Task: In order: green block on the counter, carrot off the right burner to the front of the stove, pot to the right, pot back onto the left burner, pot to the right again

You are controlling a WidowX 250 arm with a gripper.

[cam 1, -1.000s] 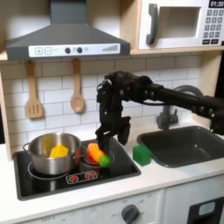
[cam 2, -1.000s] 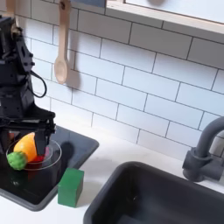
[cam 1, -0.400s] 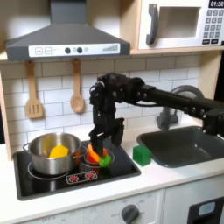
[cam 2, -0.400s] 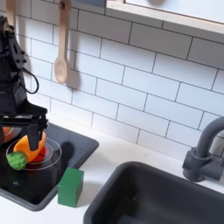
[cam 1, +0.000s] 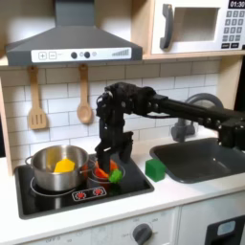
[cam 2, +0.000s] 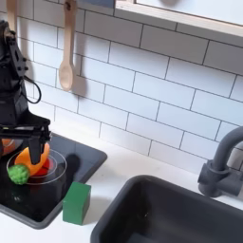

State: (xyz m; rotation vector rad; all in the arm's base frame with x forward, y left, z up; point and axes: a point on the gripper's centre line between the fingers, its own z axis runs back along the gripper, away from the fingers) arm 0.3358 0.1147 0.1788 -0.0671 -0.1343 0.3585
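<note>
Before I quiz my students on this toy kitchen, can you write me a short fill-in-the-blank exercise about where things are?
1. The green block stands on the ____, between stove and sink.
2. The carrot lies on a ____ ring.
3. A yellow toy piece sits inside the ____.
4. The gripper hangs right above the ____.

Missing words: counter; burner; pot; carrot

The gripper (cam 1: 107, 156) hides part of the carrot (cam 1: 102, 170). The second exterior view's left edge cuts off the stove (cam 2: 57, 190).
</note>
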